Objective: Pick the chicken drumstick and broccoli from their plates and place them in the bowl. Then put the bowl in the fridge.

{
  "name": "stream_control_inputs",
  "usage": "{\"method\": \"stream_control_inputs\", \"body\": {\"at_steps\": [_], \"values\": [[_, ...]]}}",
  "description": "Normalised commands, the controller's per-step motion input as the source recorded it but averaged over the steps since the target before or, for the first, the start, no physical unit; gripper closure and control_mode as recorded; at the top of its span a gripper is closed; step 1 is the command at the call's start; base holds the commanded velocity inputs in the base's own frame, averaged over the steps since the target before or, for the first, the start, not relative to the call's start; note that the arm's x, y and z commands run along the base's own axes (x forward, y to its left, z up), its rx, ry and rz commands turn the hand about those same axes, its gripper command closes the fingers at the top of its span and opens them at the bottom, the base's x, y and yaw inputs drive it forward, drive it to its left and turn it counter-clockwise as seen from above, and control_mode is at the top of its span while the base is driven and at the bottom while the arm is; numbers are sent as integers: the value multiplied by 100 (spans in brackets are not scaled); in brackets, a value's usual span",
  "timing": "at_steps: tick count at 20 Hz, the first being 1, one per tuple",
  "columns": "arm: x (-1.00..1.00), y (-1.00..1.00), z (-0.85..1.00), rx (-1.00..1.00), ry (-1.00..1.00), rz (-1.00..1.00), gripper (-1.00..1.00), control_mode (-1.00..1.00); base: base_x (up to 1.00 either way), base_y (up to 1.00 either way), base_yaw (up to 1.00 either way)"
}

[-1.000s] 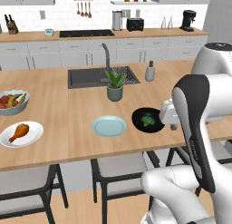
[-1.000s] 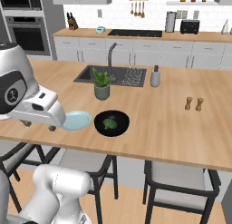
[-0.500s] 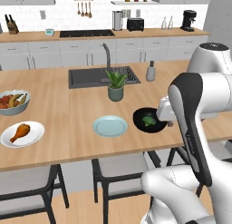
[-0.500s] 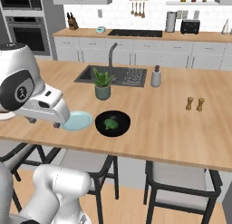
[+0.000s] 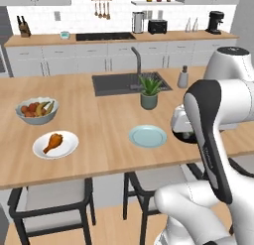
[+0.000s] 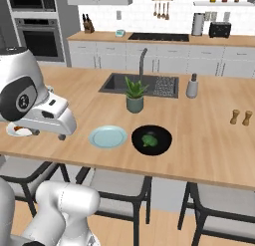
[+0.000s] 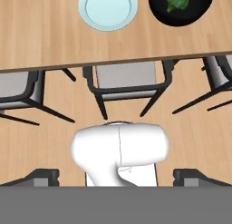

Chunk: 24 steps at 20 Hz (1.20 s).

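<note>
The chicken drumstick [image 5: 53, 142] lies on the white plate [image 5: 69, 148] near the counter's front left. The broccoli [image 6: 149, 140] sits inside the black bowl [image 6: 164, 145], which the hand view has at its top right as bowl [image 7: 199, 12] with broccoli [image 7: 176, 0]. Beside the bowl lies the pale blue-green plate [image 6: 107, 137], bare. My gripper [image 6: 49, 134] hangs above the counter's front edge, in front of that plate, pointing down. In the hand view the gripper [image 7: 117, 177] is open, its fingertips [image 7: 43, 175] far apart with nothing between them. The fridge is out of view.
A pale fruit bowl [image 5: 37, 110] stands behind the white plate. A potted plant [image 6: 134, 94], the sink [image 6: 149, 84] and a grey bottle [image 6: 192, 85] sit mid-counter. Salt and pepper shakers [image 6: 238, 117] stand at the right. Dark stools [image 7: 120, 82] are tucked under the counter's front edge.
The whole scene has slid to the right in both base views, so the camera has moved left along the counter. The hand rides along, still open.
</note>
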Motion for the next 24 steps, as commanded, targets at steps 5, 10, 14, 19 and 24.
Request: {"method": "stream_control_inputs", "body": {"at_steps": [5, 10, 14, 19, 24], "values": [[0, 0, 0, 0, 0, 0, -100, 100, 41, 13, -2], [0, 0, 0, 0, 0, 0, -100, 100, 35, 31, -4], [0, 0, 0, 0, 0, 0, -100, 100, 0, 49, -3], [0, 0, 0, 0, 0, 0, -100, 100, 0, 54, 0], [0, 0, 0, 0, 0, 0, -100, 100, 12, 44, 0]]}}
